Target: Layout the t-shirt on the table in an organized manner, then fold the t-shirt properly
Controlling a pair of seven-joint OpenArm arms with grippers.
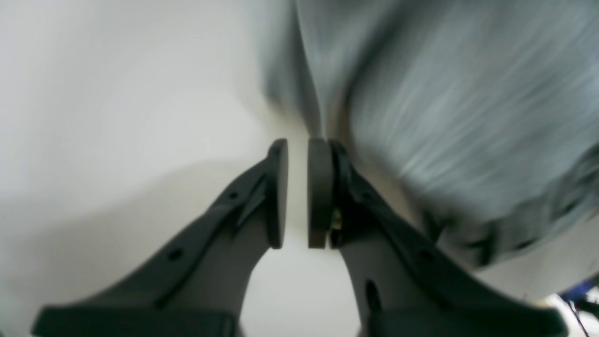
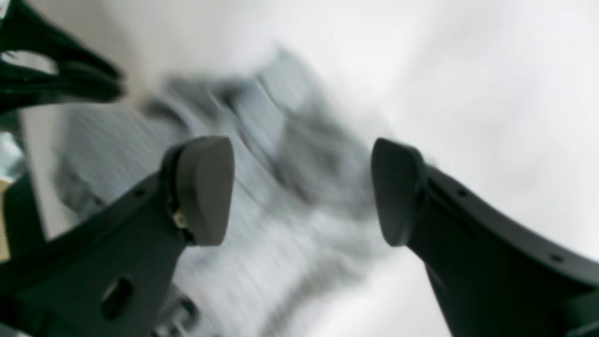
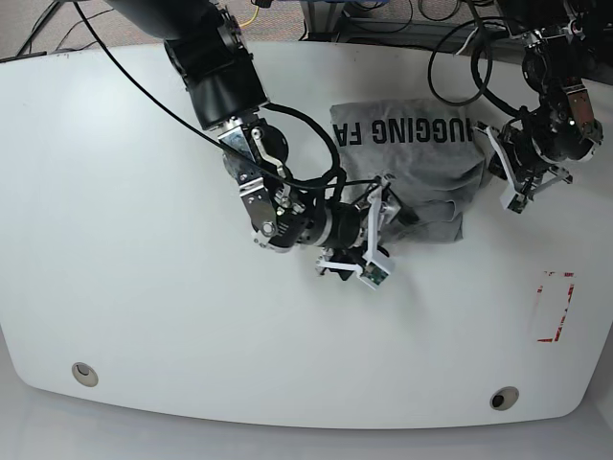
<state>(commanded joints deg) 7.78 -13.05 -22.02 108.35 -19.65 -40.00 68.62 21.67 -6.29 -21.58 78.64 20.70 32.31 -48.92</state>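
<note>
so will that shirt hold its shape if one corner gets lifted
Probably not: the shirt lies bunched and creased, so it looks floppy and would likely drape. Thin cloth, so probably light. On the glossy table it may slide and drag rather than stay put.

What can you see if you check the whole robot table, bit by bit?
Surface: white table, two small round holes, red tape outline near one edge.
Job's things: grey t-shirt with black letters, bunched up, not laid flat.
Clutter: nothing seen.
Grippers: left pincer nearly shut, nothing between the pads, beside the shirt; right pincer open above the shirt.
Cables: black cables run along both arms.
Surroundings: floor and more wires beyond the far edge.
</note>
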